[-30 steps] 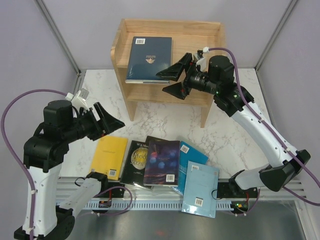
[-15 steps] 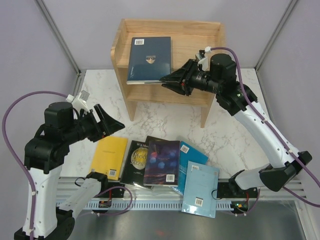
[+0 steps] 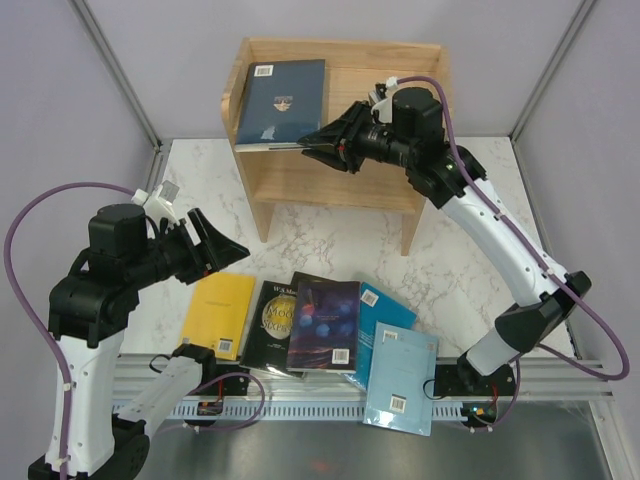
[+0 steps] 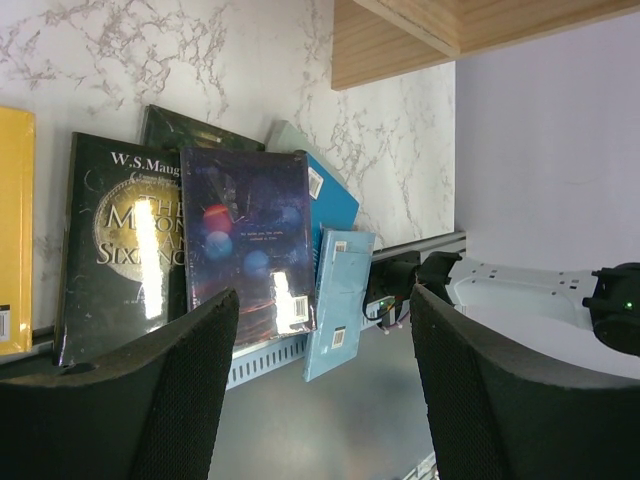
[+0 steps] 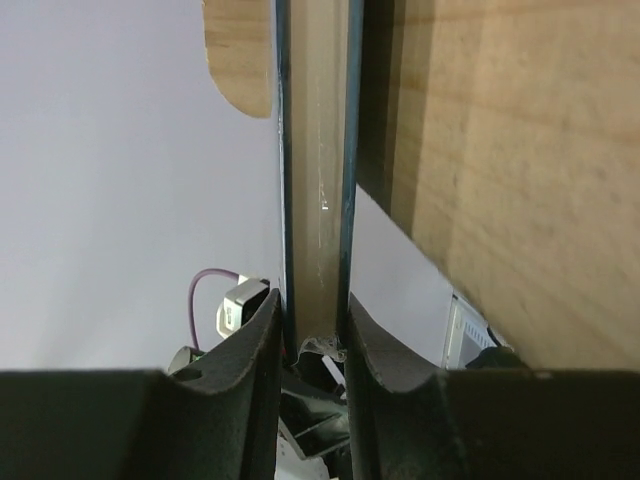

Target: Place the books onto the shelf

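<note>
Looking from above: the right arm reaches forward, clearly bent, to the shelf (image 3: 425,70). The right gripper (image 3: 312,145) clamps the near edge of the navy book (image 3: 280,100) at the top tier's left side. The left arm stands bent, the left gripper (image 3: 222,238) spread open above the yellow book (image 3: 222,313). Left wrist: fingers (image 4: 150,400) wide apart, other books (image 4: 245,235) on the table (image 4: 250,60) below. Right wrist: both fingers (image 5: 250,345) pinch the navy book's page edge, shelf wood alongside.
</note>
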